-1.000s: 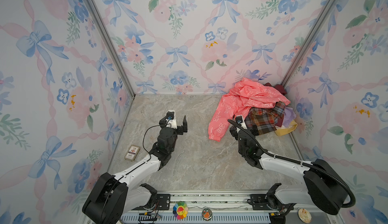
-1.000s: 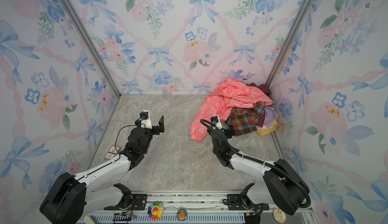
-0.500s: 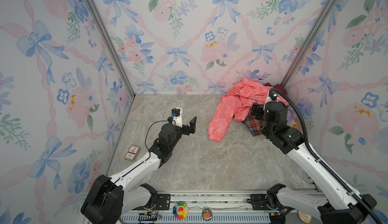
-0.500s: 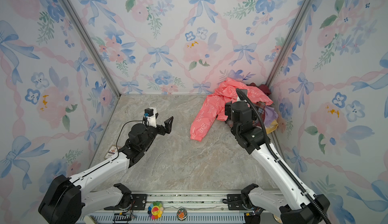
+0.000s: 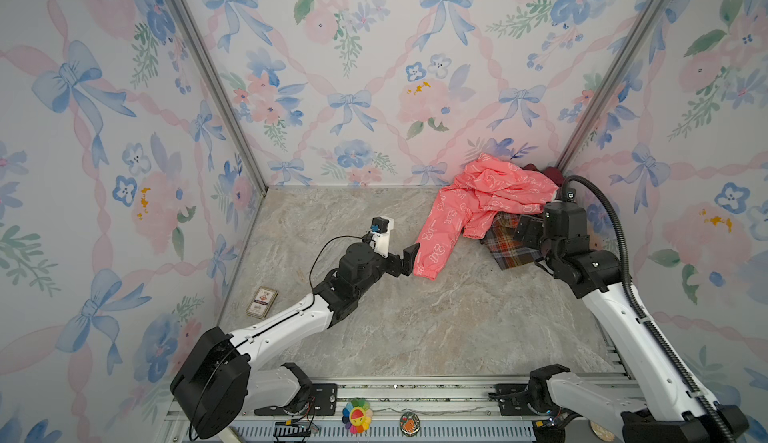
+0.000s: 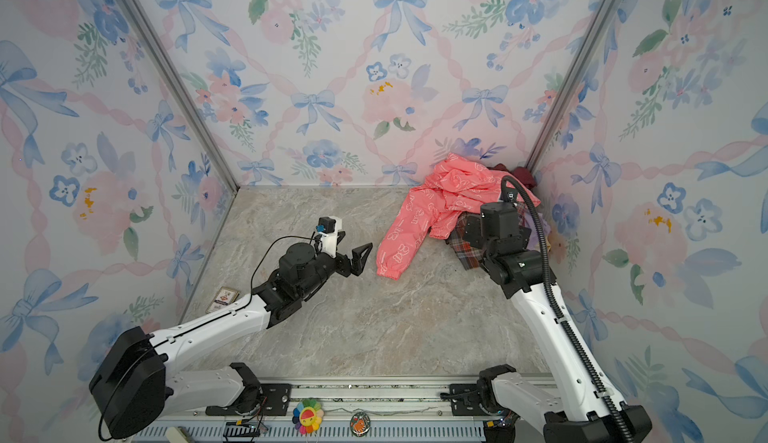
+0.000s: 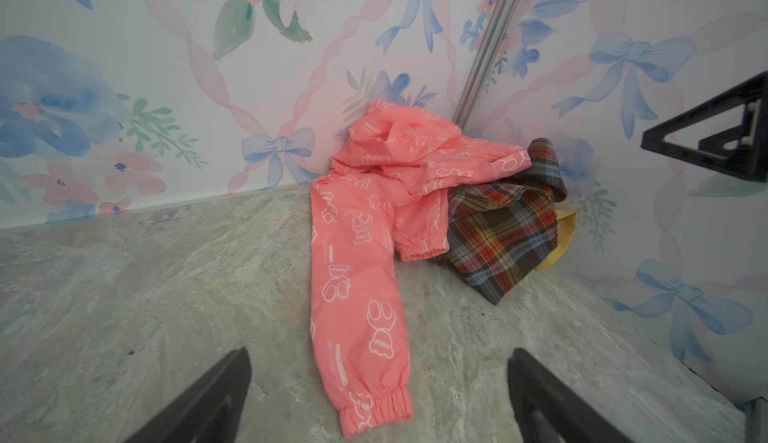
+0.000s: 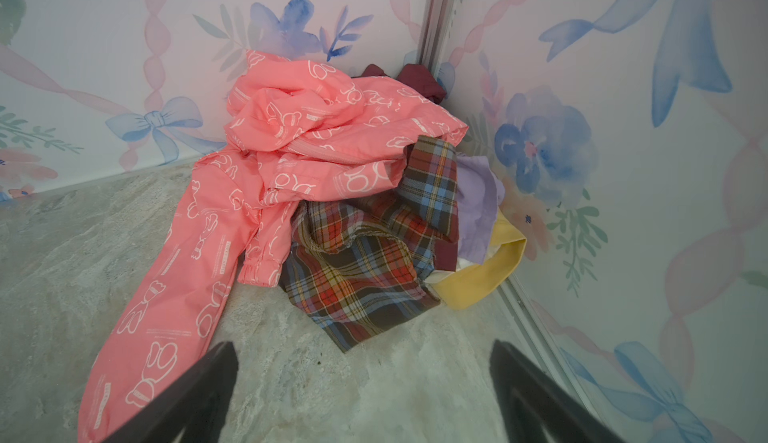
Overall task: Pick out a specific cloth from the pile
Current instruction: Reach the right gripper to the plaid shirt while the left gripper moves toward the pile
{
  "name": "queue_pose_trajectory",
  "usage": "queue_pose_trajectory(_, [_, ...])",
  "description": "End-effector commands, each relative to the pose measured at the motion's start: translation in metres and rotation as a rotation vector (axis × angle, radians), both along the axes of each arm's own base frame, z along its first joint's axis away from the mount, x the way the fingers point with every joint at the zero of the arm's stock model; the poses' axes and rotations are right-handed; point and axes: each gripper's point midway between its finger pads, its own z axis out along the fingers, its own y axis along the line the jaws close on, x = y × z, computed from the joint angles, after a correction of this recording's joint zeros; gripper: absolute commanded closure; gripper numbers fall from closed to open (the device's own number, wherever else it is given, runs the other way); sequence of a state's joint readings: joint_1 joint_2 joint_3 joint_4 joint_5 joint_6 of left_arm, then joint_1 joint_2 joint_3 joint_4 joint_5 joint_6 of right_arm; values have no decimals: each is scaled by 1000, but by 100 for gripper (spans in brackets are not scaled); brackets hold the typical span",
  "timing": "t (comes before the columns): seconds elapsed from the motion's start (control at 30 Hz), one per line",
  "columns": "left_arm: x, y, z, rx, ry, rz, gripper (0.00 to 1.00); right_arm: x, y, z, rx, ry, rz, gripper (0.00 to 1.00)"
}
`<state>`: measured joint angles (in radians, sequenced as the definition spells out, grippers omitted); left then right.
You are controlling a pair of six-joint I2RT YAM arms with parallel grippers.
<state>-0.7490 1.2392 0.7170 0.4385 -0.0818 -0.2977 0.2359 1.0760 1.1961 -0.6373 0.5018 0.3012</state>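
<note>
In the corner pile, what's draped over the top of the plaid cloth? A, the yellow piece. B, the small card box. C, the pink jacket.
C: the pink jacket covers the plaid cloth along its upper part, with one cuff resting beside the checks.

The cloth (image 8: 365,279), at two o'clock on the surface (image 5: 374,328), is soft woven plaid, matt and creased. In the pile (image 5: 507,196), the coral-pink jacket (image 8: 299,129) lying over it looks thin and synthetic, with a slight sheen and elastic-gathered cuffs. The lilac piece (image 8: 478,200) and the yellow piece (image 8: 482,283) are matt cloth. The surface is smooth, stone-patterned and faintly glossy. My left end effector (image 7: 380,355) and right end effector (image 8: 361,349) have matt black plastic fingers. My arm shells (image 5: 291,320) are glossy white plastic.
</note>
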Motion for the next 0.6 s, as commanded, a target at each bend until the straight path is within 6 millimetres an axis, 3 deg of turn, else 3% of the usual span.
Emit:
queue_pose_trajectory(0.0, [-13,-17,3,41,-17,-37,2,-11,-7,-13,61,35,-32,2])
queue_pose_trajectory(0.27, [-48,-55,-3,52,9,-175,3,-11,-20,-33,141,63,-77,1])
queue_pose_trajectory(0.57, [-54,-62,-6,69,21,-189,3,-17,-39,-52,202,119,-126,1])
